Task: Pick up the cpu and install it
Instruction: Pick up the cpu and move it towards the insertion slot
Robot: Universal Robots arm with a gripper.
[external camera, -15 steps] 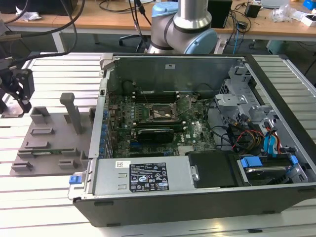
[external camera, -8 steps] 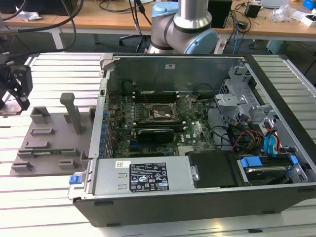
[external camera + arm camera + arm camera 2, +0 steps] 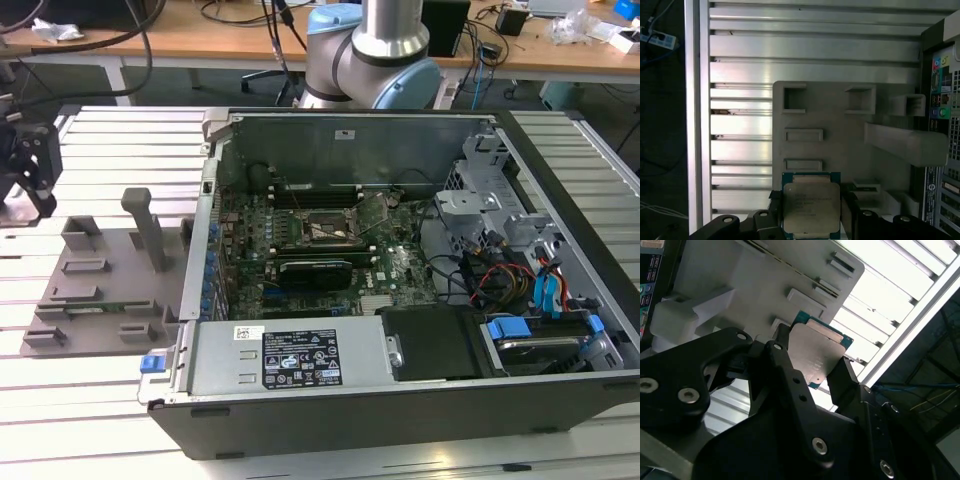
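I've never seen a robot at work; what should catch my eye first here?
The big open computer case sits in the middle of the exterior view, its green board and cables bare. In both wrist views the gripper pinches the cpu, a silvery square chip, with the grey tray behind it.

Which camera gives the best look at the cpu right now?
The first wrist view: the cpu faces the camera squarely, its metal top plain, gripped by the claw. The second wrist view shows it slanted, the claw's fingers covering its edges.
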